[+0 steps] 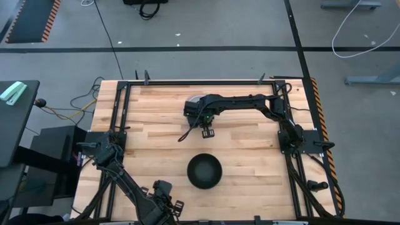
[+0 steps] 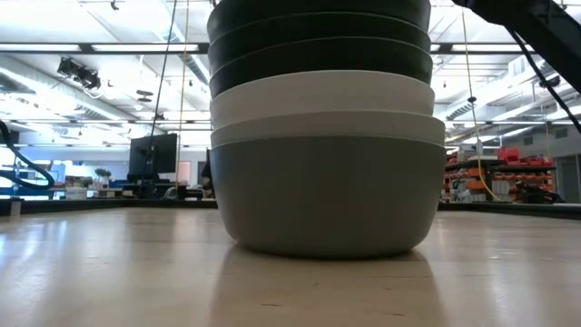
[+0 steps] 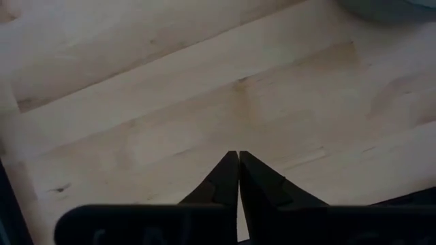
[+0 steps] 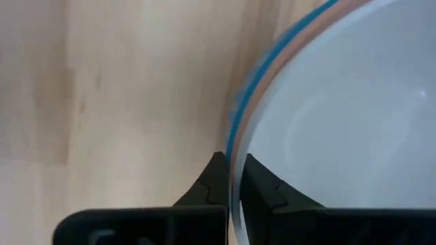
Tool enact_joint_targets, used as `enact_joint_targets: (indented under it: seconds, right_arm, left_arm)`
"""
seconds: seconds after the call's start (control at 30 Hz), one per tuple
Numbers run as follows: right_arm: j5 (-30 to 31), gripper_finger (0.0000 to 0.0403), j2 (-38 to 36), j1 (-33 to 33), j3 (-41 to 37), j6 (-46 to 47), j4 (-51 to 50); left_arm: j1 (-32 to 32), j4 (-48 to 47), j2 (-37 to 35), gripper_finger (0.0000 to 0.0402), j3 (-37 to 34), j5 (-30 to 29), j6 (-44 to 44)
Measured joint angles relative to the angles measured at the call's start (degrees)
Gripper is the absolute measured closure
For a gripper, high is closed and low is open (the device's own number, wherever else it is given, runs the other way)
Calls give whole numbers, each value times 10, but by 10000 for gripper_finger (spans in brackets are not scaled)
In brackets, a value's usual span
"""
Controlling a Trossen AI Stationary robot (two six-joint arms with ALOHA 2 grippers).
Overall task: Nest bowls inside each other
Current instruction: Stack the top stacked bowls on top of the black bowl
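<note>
black-topped bowl stack mid-table, second stack gripped at its rim

mostly hidden from above: second stack (image 1: 195,100), tucked under the right arm toward the far side of the wooden table (image 1: 250,156), only a pale sliver showing. closer up in the right wrist view, white bowl (image 4: 340,122) innermost, with thin blue and pink-orange rims just outside it; anything deeper in that stack out of sight. right gripper (image 4: 231,178) pinched on that stack's rim, one finger inside, one outside, jaws narrow.

stretched from the right-hand edge across toward the table's middle, right arm bent at the elbow, wrist pointing down. folded low at the near left corner, left arm idle, left gripper (image 3: 238,178) pressed closed, tips touching over bare wood, holding nothing.

standing at the table's centre nearer the front, well apart from the right gripper: main stack (image 1: 204,171), seen from above as a single black bowl. counted from table height: one grey bowl (image 2: 327,195) at the bottom, two white bowls (image 2: 322,100) above it, then three black rims (image 2: 320,41), the top one cut off by the frame.
</note>
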Motion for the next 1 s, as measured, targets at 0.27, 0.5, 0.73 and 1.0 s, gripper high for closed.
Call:
enact_joint_targets:
  seconds: [0.27, 0.5, 0.73, 1.0]
  right_arm:
    - [3, 387, -42, 25, 0, -6, -26]
    - [9, 387, -109, 48, 1, 14, -41]
    - [18, 387, -182, 88, 1, 61, -73]
    - [17, 387, -231, 168, 2, 102, -106]
  left_arm:
    - [2, 1, 0, 389, -6, -32, 11]
    - [3, 15, 0, 371, -44, -15, 11]
    - [3, 18, 0, 386, -61, -13, 10]
    - [38, 71, 0, 388, -97, 11, 62]
